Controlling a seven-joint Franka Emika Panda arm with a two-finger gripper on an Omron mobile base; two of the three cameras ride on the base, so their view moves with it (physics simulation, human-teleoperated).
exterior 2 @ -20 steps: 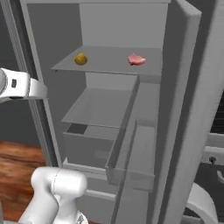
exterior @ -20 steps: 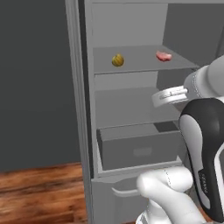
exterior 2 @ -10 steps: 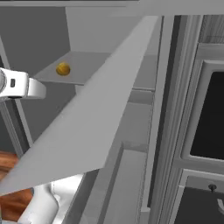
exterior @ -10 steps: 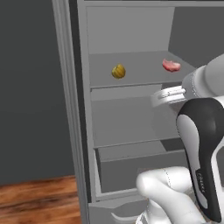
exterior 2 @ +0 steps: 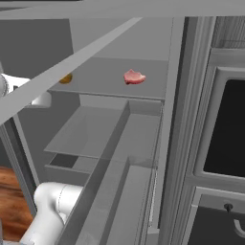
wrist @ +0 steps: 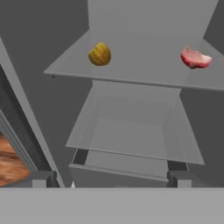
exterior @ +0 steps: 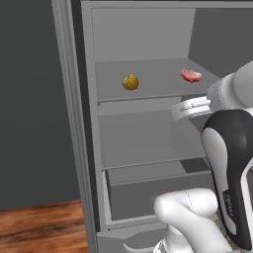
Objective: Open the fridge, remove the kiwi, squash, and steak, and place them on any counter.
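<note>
The fridge (exterior: 143, 34) stands open, its grey shelves facing me. The yellow-orange squash (exterior: 130, 82) sits on the left of the upper shelf (wrist: 140, 70), and the pink-red steak (exterior: 190, 75) lies to its right on the same shelf. In the hand view the squash (wrist: 99, 54) is at upper left and the steak (wrist: 195, 58) at upper right. From the right base view I see the steak (exterior 2: 134, 77) and a sliver of the squash (exterior 2: 66, 78). My gripper (wrist: 111, 179) is open and empty, in front of the lower shelves, below the foods. The kiwi and the counter are out of view.
The open fridge door (exterior 2: 124, 162) with its bins runs close along the right base view, its top edge cutting diagonally across. A lower drawer (exterior: 148, 192) sits under the shelves. A built-in oven (exterior 2: 225, 129) is to the right; a dark panel (exterior: 29, 99) and wooden floor (exterior: 39, 227) lie left.
Both base views have shifted, so the base has driven nearer the fridge; the shelves look larger. The squash and steak lie as before. The gripper stays open.
</note>
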